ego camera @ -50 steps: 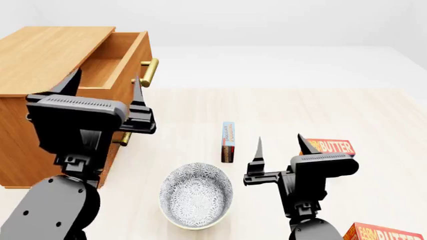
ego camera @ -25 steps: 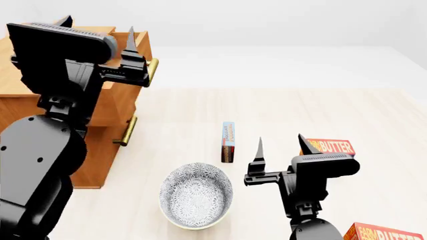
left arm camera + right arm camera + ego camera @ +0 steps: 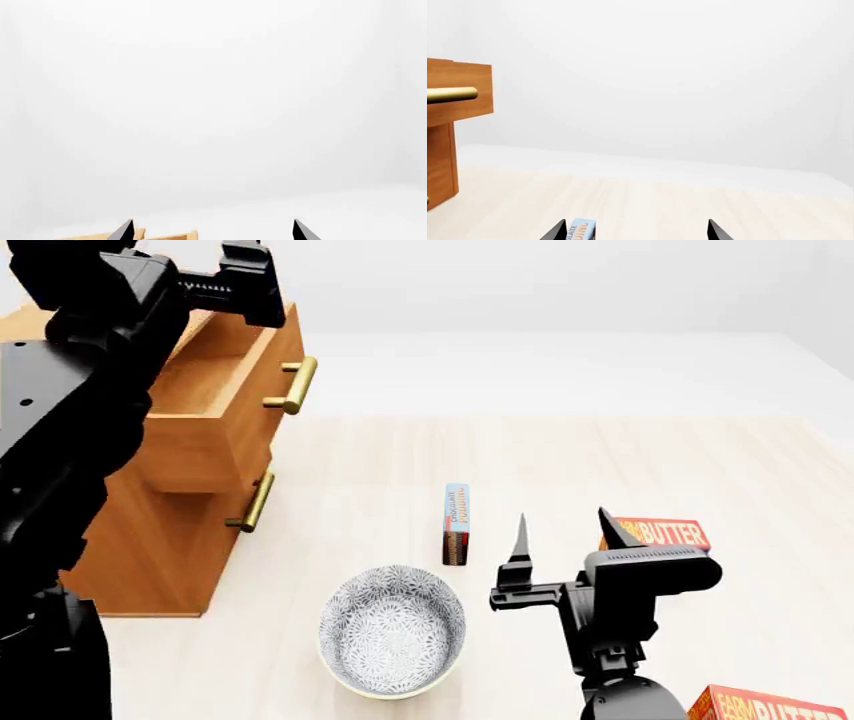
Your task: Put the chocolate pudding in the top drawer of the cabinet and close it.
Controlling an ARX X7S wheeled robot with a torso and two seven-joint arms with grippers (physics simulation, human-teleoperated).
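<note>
Pale table point(image 3: 747, 480): cabinet point(image 3: 174, 500), bowl point(image 3: 391, 630), probably three boxes.

Patterned bowl point(image 3: 392, 630) near front; two butter boxes point(image 3: 663, 534) point(image 3: 769, 705) at right.

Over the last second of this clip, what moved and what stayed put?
The left end effector rose from in front of the top drawer to above the cabinet, open and holding nothing. The right end effector stayed open, near the chocolate pudding, which is untouched on its edge. The drawer stays pulled out; the bowl and butter boxes have not moved.
</note>
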